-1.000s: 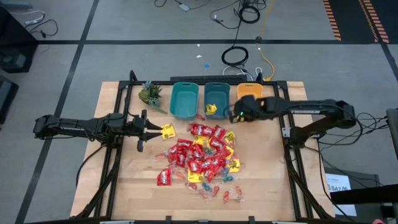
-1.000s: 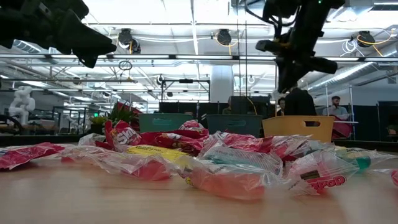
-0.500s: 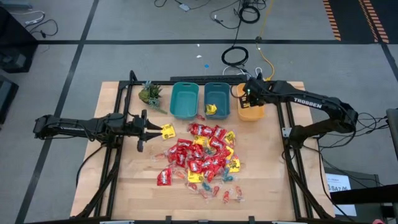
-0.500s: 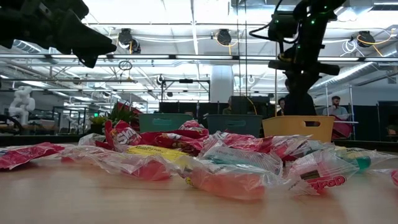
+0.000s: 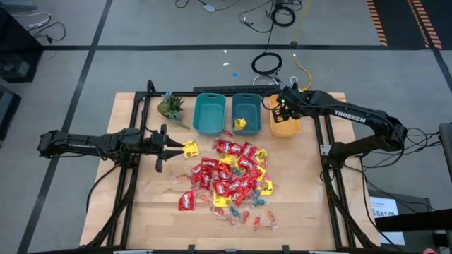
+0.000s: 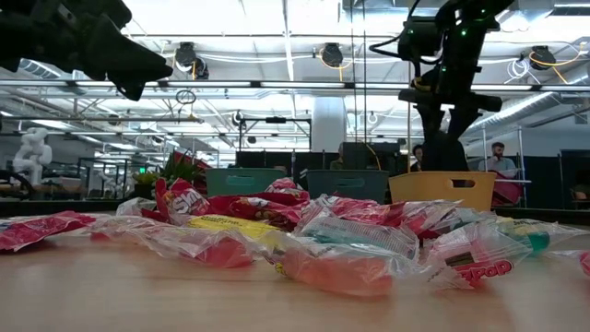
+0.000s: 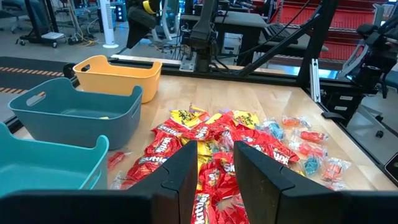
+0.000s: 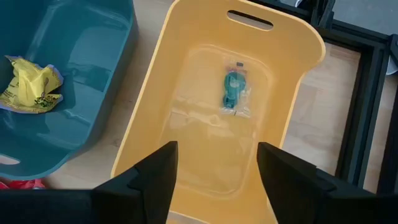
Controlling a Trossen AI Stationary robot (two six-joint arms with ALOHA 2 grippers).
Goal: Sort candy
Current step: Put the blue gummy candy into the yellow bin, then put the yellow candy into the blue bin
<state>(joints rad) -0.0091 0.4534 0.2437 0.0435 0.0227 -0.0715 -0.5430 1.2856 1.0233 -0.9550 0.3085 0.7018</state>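
Observation:
The candy lies in a heap (image 5: 229, 176) of red and yellow packets mid-table, with small twist-wrapped pieces (image 5: 258, 220) at its near side. My right gripper (image 8: 214, 180) hangs open over the orange bin (image 5: 284, 118). On the bin's floor lies one teal twist-wrapped piece (image 8: 233, 90). A yellow packet (image 8: 28, 87) rests in the middle teal bin (image 5: 246, 113). My left gripper (image 5: 180, 146) stands high over the table's left (image 6: 138, 78), its fingers apart. Another yellow packet (image 5: 191, 148) shows just past its fingertips.
An empty teal bin (image 5: 210, 113) stands left of the other two along the far edge, with a small green plant (image 5: 170, 106) beside it. Black frame rails (image 5: 326, 162) run along both sides of the wooden table. People show in the room beyond (image 6: 498, 157).
My right gripper has swung from the near left corner of the orange bin toward the table's far edge, to above the bin, rolling as it went. There it has opened. My left arm has kept still.

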